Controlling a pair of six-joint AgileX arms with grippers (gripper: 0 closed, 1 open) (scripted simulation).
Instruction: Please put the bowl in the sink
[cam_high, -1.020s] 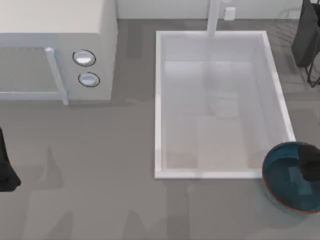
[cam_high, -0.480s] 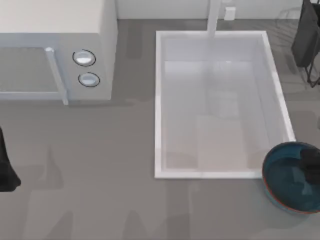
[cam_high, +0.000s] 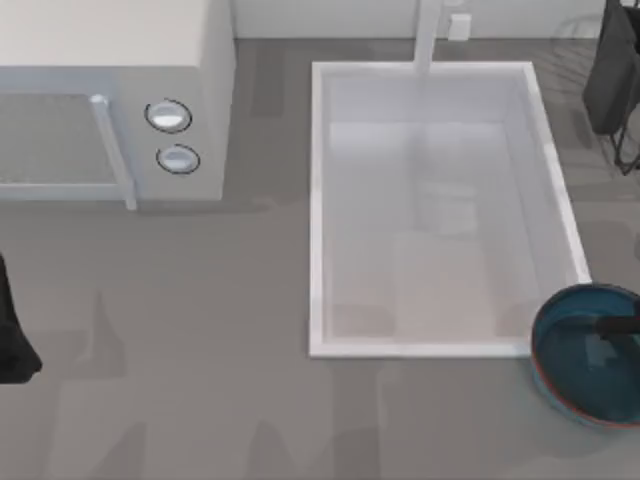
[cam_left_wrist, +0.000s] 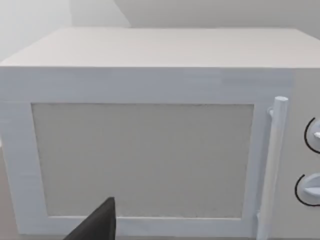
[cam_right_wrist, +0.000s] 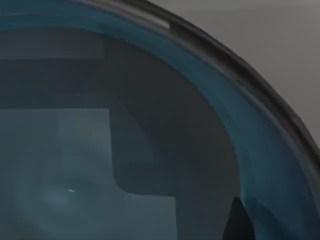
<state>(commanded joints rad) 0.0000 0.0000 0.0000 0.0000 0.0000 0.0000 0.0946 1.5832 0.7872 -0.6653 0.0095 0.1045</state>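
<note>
1. Over the bench's lower right corner, my right tool (cam_high: 622, 330) sits low over the inside of the bowl (cam_high: 580, 352), at its right side; I cannot tell whether it is released or clenched.
2. From the right wrist view I am looking straight into the bowl (cam_right_wrist: 150, 150): teal-blue inner wall curving round, a darker outer edge, and a dark finger tip (cam_right_wrist: 239, 220) of my tool poking in against the glaze.
3. The bowl stands on the grey bench (cam_high: 200, 400), just outside the sink (cam_high: 318, 210), its rim right beside the basin's lower right corner. It is not in the basin.
4. The sink is the white rectangular basin in the middle right of the bench, with the white faucet post (cam_high: 428, 35) at its far short end.
5. My left arm is parked at the left edge of the bench; its tool (cam_high: 12, 340) hangs there as a dark shape, and I cannot tell how its fingers stand.
6. The left wrist view faces the white microwave (cam_left_wrist: 150, 125), its door handle (cam_left_wrist: 272, 165) upright beside two round knobs (cam_left_wrist: 312, 135). From above, the microwave (cam_high: 110, 60) sits at the upper left, well apart from the sink.
</note>
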